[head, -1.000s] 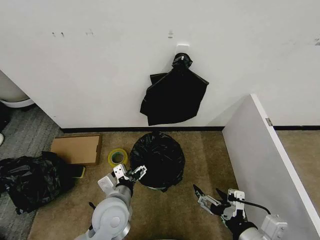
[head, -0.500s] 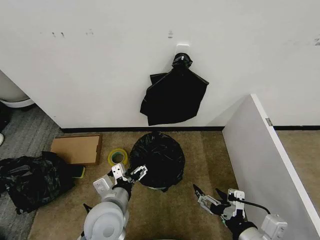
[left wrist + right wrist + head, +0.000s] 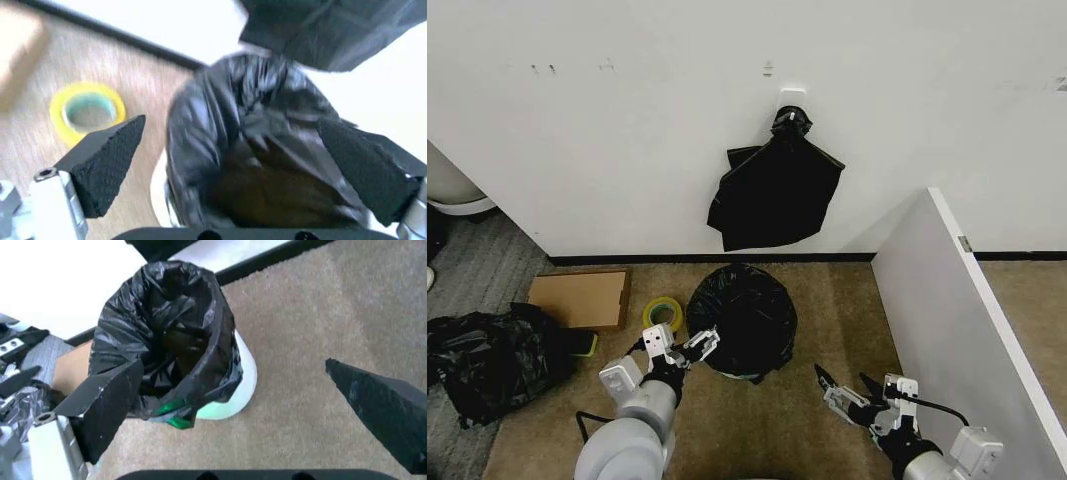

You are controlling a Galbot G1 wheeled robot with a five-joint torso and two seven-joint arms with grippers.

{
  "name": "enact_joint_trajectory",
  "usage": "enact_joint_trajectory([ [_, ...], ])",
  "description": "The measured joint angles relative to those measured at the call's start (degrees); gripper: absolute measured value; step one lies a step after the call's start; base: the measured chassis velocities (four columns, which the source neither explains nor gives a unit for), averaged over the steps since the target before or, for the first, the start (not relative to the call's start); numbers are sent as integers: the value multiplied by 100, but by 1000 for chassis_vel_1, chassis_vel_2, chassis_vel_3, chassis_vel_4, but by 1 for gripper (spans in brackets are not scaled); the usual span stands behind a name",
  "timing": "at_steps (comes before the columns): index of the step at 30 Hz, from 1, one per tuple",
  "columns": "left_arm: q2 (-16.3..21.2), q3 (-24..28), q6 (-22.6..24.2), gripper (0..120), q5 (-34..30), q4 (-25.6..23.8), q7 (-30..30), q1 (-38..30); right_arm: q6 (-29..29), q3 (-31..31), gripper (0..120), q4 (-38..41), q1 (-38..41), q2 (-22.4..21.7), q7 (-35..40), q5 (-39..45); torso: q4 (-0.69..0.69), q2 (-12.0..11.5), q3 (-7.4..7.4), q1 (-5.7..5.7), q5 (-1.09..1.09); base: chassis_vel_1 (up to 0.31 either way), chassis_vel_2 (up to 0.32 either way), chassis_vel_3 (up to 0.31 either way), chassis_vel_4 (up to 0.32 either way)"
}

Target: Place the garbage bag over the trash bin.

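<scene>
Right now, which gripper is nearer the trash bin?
Left. The left gripper sits open right at the near-left edge of the trash bin, beside the garbage bag draped over it. The right gripper hangs open farther off, over the carpet on the bin's right.

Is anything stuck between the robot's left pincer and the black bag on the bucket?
No, nothing visible. The left pincer sits open right beside the garbage bag, which already drapes over the trash bin. The yellow tape roll lies off to the side, not between them.
</scene>
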Motion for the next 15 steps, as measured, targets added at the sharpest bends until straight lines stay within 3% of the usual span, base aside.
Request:
enact_joint_trajectory([
  [3,-12,-97,-613,100,1246,77,543,323,330,-3,100,0,41,113,-104,-464,0,0,0,0,0,0,0,0,0],
  [4,-12,-97,-613,100,1246,77,543,323,330,-3,100,0,41,113,-104,-464,0,0,0,0,0,0,0,0,0],
  [9,-251,-329,-1577,100,2642,206,1016,1083,1361,-115,100,-109,110,494,-255,-1761,0,0,0,0,0,0,0,0,0],
  [15,-544,-716,-2383,100,3642,261,1272,1860,2305,-225,100,-196,65,704,-477,-2672,2,-1,0,0,0,0,0,0,0],
])
